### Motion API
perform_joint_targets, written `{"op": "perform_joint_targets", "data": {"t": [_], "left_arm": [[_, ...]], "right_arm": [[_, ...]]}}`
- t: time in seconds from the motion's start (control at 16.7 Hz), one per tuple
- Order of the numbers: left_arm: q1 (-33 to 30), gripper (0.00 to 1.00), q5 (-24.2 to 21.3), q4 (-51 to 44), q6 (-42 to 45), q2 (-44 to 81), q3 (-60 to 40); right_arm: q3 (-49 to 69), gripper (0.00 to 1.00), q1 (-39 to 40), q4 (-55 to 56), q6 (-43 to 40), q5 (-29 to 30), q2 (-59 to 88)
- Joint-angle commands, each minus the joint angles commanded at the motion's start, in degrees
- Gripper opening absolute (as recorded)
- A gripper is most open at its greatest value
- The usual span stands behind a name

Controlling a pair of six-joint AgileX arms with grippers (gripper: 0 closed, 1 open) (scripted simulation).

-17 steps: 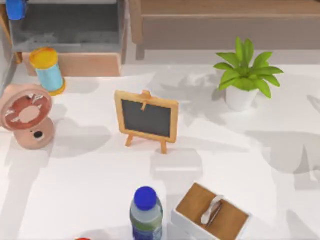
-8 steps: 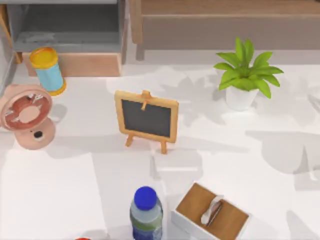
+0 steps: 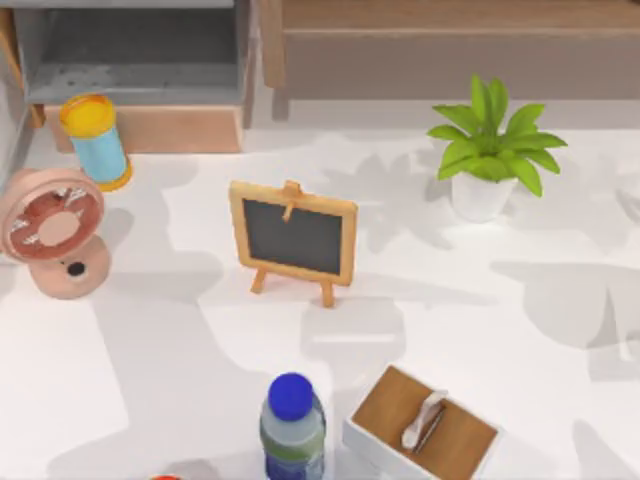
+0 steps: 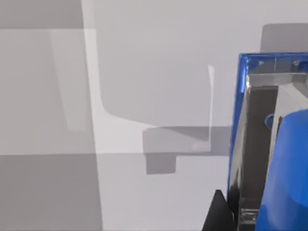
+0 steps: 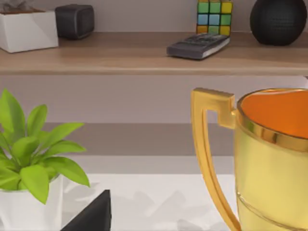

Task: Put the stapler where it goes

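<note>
Left wrist view has the stapler [image 4: 284,163] close up against pale surfaces, seemingly carried; whether the left pincer is clamped on it I cannot tell. It looks glossy, rigid and light: grip across the narrow middle.

stapler [image 4: 281,168]: bright blue, glossy, with a silvery metal channel along its inner side
shape: long body with a square blue rim at the far end and a rounded blue bulk nearer the camera
pose: lengthwise, pointing away from the left wrist camera
place: right up against the left wrist camera, above a pale grey surface; contact with that surface cannot be told
</note>
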State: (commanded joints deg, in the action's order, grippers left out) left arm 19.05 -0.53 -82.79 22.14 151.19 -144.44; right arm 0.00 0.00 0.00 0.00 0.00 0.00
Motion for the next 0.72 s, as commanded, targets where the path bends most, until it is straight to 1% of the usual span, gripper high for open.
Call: {"op": "perform_joint_targets", "data": {"t": [0.72], "left_arm": [[0.0, 0.00, 0.0, 2.7, 0.0, -0.5, 3.2]], "right_arm": [[0.0, 1.00, 0.0, 0.0, 0.0, 0.0, 0.0]]}}
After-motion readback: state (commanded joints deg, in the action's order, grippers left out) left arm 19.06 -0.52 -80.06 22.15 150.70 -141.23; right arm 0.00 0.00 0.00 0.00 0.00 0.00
